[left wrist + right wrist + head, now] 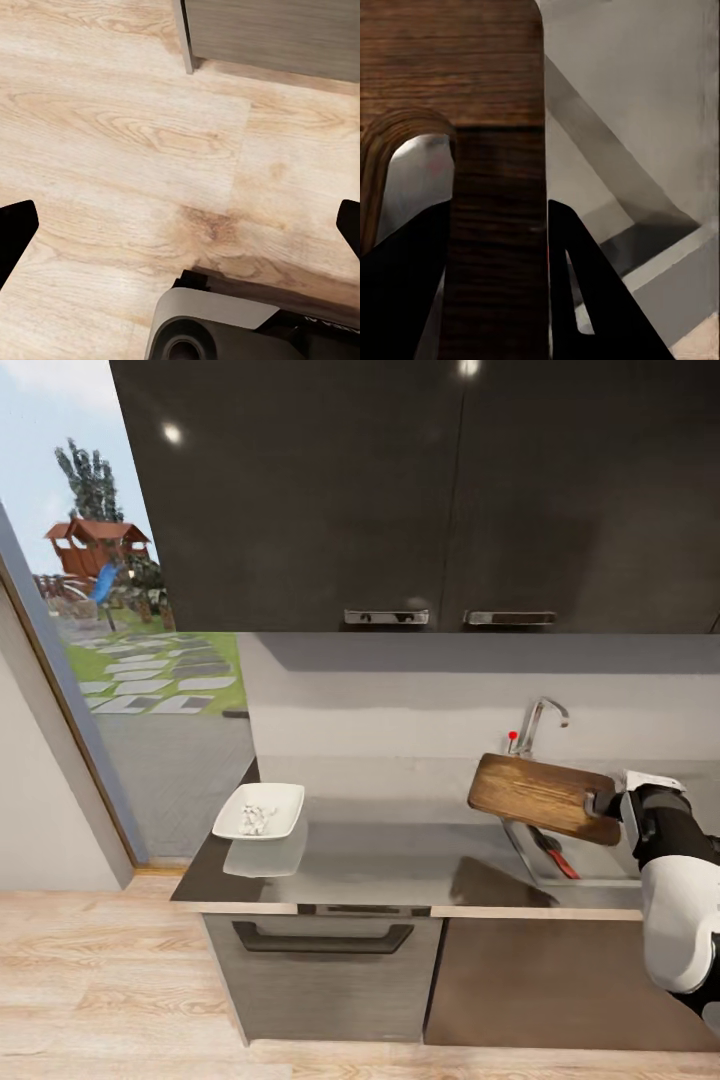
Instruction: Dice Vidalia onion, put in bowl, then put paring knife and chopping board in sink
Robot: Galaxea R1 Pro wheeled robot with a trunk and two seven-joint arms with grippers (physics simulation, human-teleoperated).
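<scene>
chopping board (540, 797) is hanging in the air above the sink (580, 865), tilted, with its handle end at about 3 o'clock, where the right gripper (603, 803) is pinching it. in the right wrist view the dark fingers (585, 300) are pressing on either side of the board's (487, 225) handle bar. paring knife (553, 853) is lying in the basin beneath the board. bowl (259, 811) is sitting on the countertop (400, 865) toward 9 o'clock of the board, well apart from it, holding pale diced bits (257, 820). left gripper (180, 225) is hanging over the wooden floor (112, 127), fingers spread wide and holding nothing.
</scene>
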